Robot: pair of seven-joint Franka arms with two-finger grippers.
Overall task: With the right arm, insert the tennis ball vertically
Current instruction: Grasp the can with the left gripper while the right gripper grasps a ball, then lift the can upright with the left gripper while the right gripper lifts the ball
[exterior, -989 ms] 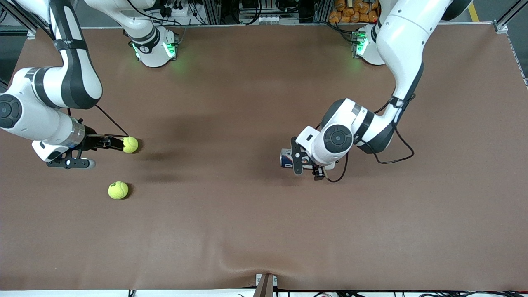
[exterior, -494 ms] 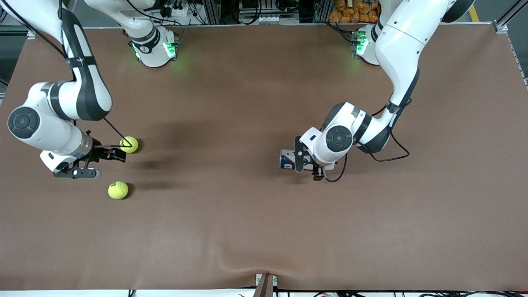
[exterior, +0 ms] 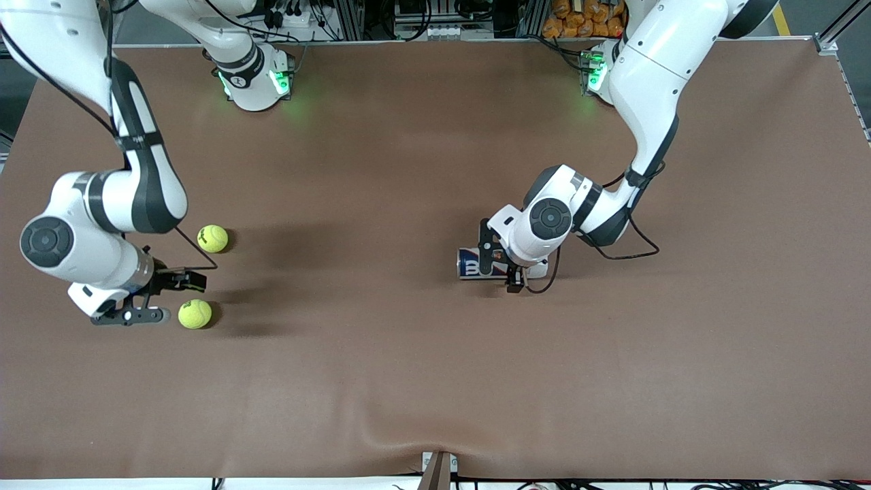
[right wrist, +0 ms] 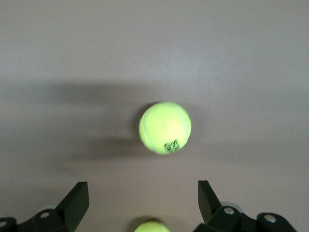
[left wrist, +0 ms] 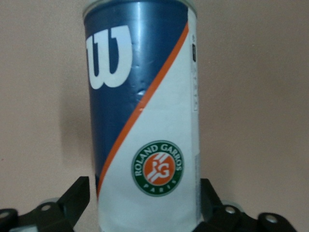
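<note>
Two yellow tennis balls lie toward the right arm's end of the table. One tennis ball (exterior: 212,238) (right wrist: 165,127) is farther from the front camera than the other tennis ball (exterior: 194,314). My right gripper (exterior: 190,279) (right wrist: 143,193) hangs open over the table between them, holding nothing. A ball's top (right wrist: 152,226) peeks in between its fingers. My left gripper (exterior: 480,262) (left wrist: 145,193) is open around the end of a blue and white tennis ball can (exterior: 469,263) (left wrist: 142,121), over the table's middle. The can's mouth is not visible.
The brown table (exterior: 408,381) carries only the balls, the can and both arm bases, the right arm's base (exterior: 255,82) and the left arm's base (exterior: 602,75). A black cable (exterior: 633,248) loops beside the left wrist.
My right gripper has left the farther ball and moved toward the nearer one, still open. The left gripper and can shifted slightly toward the right arm's end, showing more of the can's side.
</note>
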